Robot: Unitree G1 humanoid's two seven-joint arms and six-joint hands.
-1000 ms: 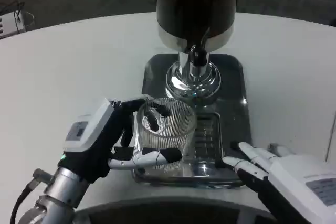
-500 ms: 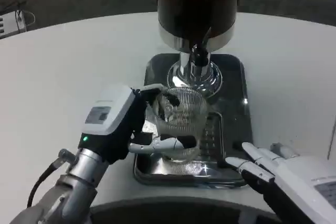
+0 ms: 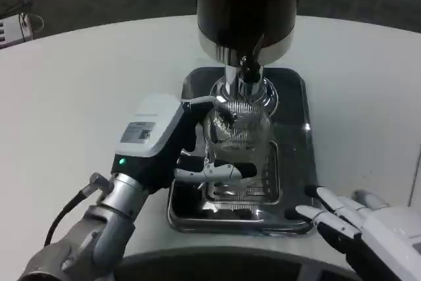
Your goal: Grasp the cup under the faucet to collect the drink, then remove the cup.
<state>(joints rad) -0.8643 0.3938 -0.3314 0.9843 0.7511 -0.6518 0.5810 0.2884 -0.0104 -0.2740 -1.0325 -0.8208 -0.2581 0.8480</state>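
Under the faucet (image 3: 248, 70), cup (image 3: 238, 131) gripped by left hand (image 3: 172, 144); right hand (image 3: 358, 225) empty, fingers spread.

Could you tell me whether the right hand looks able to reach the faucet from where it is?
Probably yes: the right hand rests open at the tray's near corner, with nothing between it and the faucet.
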